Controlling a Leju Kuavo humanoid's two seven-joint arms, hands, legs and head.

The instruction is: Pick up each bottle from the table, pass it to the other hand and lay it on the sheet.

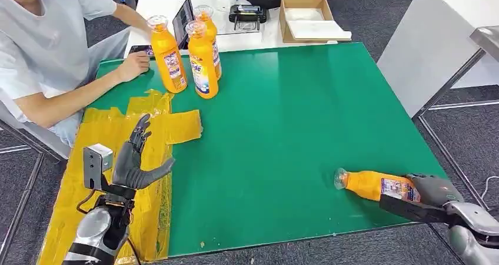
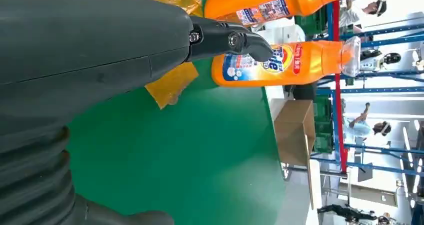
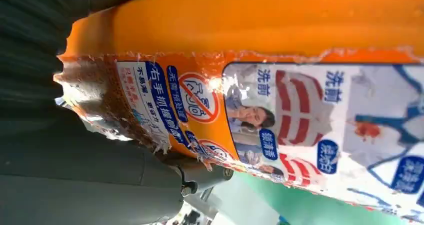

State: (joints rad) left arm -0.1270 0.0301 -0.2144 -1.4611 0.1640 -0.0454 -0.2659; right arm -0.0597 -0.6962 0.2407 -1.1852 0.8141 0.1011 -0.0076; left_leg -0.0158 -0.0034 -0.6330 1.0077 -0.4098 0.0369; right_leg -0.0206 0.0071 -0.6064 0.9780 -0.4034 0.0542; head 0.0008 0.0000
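An orange bottle [image 1: 373,184] with a clear cap lies on its side near the front right of the green mat [image 1: 294,112]. My right hand [image 1: 432,191] grips its base end, and the bottle's label [image 3: 300,115] sits close against that hand [image 3: 90,175] in the right wrist view. Three more orange bottles [image 1: 189,53] stand upright at the far left; two of them [image 2: 280,65] show past my left hand's fingers [image 2: 230,40]. My left hand [image 1: 136,159] hovers open, fingers spread, over the crumpled yellow sheet [image 1: 147,212] at the near left.
A person sits at the far left with a hand [image 1: 132,65] resting on the mat beside the standing bottles. Behind the mat a white table carries a cardboard box [image 1: 309,17], a tablet [image 1: 183,17] and a black device [image 1: 247,13]. A white cabinet [image 1: 435,41] stands at the right.
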